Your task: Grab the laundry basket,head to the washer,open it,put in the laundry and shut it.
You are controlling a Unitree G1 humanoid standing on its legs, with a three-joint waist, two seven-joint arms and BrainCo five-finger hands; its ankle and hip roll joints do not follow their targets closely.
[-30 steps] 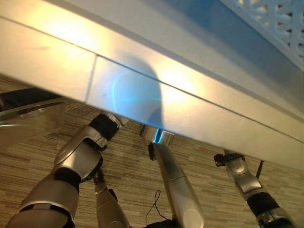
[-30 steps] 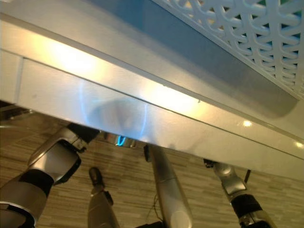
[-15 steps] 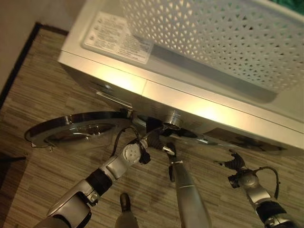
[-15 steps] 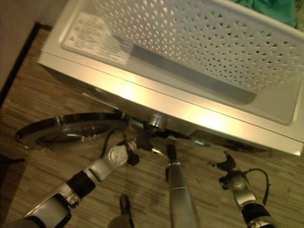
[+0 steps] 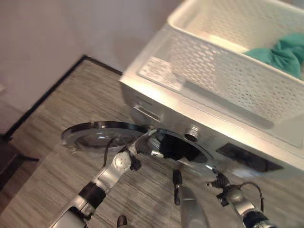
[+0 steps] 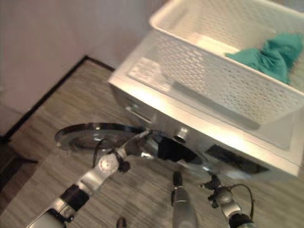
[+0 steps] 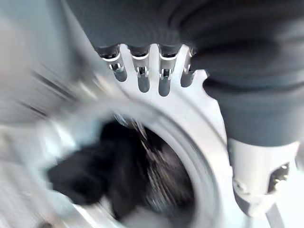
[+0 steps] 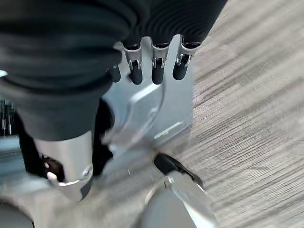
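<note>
Floor: wood-grain planks point(image 5: 57, 114) run to a dark skirting and a plain wall on the left.
Door: the round glass door point(image 5: 102, 135) is swung fully open to the left of the drum and stands upright above the floor.
Left hand: the left hand point(image 5: 142, 145) sits at the left rim of the opening; its own wrist view shows the fingers point(image 7: 142, 78) straight and relaxed, holding nothing, pointed at the port.
Washer: the washer point(image 5: 156, 102) stands with its drum point(image 5: 178, 147) open and dark inside; black cloth lies in it.
Basket: the white basket point(image 6: 223, 71) rests on top of the washer.
Laundry: teal laundry point(image 6: 270, 54) lies in the far right of the basket, not yet loaded.
Right hand: the right hand point(image 5: 219, 183) hangs below the front panel on the right, fingers point(image 8: 156, 66) straight, nothing held.
Risk 1: judged likely that a reach up for the laundry nudges the basket off the top, since both hands are low.
Risk 2: an arm swing could strike the open door.
Risk 3: shutting with cloth trailing over the rim would jam the seal.
</note>
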